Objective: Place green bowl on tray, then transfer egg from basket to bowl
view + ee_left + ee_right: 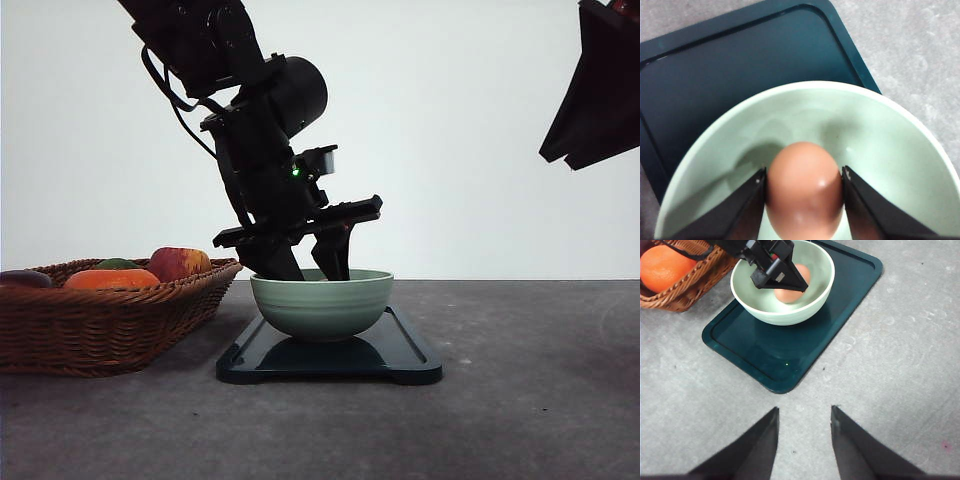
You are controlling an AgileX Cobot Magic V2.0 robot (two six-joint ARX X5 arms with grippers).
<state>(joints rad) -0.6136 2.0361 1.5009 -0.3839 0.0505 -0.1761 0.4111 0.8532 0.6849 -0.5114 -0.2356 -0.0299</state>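
Grey, speckled tabletop (900,365) under a plain white wall sets the scene. From the left claw (804,187) outward: its two dark fingers (747,205) press either side of the egg (805,192), gripping it across its narrow middle, likely so the smooth shell cannot slip. The claw is lowered inside the green bowl (321,302), egg low in the hollow; whether the egg touches the bowl floor I cannot tell. Being that low should let the egg be set down rather than dropped. The bowl sits on the tray (330,357), towards the end nearer the basket (110,315), so the first step looks done and the transfer nearly so. The basket stands just beside the tray, with an orange fruit (662,267) and an apple (178,263) in it. The right claw (802,440) hangs over bare tabletop, spread and empty, well clear of the tray, presumably to stay out of the way.
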